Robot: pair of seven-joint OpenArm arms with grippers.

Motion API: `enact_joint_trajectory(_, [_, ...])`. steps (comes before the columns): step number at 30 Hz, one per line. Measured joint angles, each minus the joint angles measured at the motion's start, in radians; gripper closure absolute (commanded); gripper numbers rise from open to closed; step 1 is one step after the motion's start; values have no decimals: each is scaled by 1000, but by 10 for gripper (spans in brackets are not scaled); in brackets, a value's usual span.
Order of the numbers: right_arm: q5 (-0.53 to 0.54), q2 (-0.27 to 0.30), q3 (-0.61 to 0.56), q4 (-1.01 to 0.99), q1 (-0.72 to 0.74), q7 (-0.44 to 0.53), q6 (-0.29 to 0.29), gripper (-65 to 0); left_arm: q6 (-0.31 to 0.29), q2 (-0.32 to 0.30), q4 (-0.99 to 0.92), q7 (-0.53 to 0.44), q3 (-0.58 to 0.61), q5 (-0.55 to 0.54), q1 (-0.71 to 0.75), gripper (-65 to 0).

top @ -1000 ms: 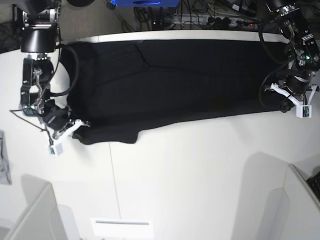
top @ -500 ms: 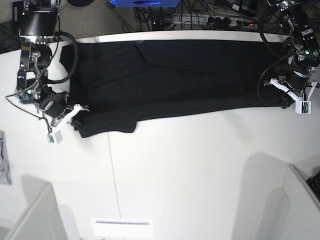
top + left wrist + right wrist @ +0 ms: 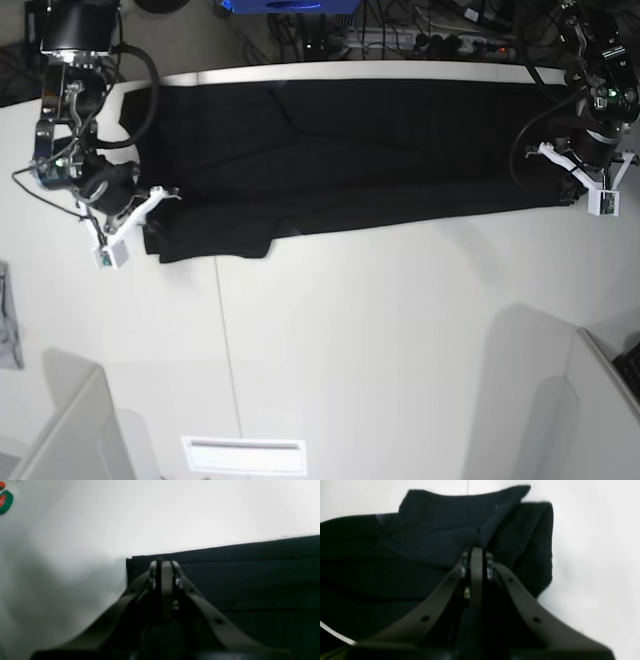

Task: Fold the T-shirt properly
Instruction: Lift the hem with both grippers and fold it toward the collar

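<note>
— Base view?
— I see the T-shirt (image 3: 340,160) spread along the table's (image 3: 400,340) far edge.
— Left wrist?
— My left gripper (image 3: 163,566) is pinched onto its corner.
— Right wrist?
— My right gripper (image 3: 476,555) is clamped on bunched cloth.

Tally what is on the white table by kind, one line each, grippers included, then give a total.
Black T-shirt: 1
Grey cloth scrap at the table's edge: 1
Grippers: 2, the left gripper and the right gripper, each shut on the T-shirt
Total: 4
</note>
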Motion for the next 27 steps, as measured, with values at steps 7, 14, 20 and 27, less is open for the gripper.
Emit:
enact_joint_trajectory(7, [0,-25,86,96,3,-91,0,0,0,-11,1,-6,0,0,11,0])
enact_joint_trajectory(14, [-2,-31,88,106,-34,-106,0,0,0,-6,38,-5,0,-2,47,0])
enact_joint_trajectory(20, [-1,-31,89,140,-60,-106,0,0,-1,-8,43,-3,0,-3,69,0])
enact_joint_trajectory(27, [0,-31,154,147,-79,-165,0,0,-51,-3,45,-6,-32,-3,75,0])
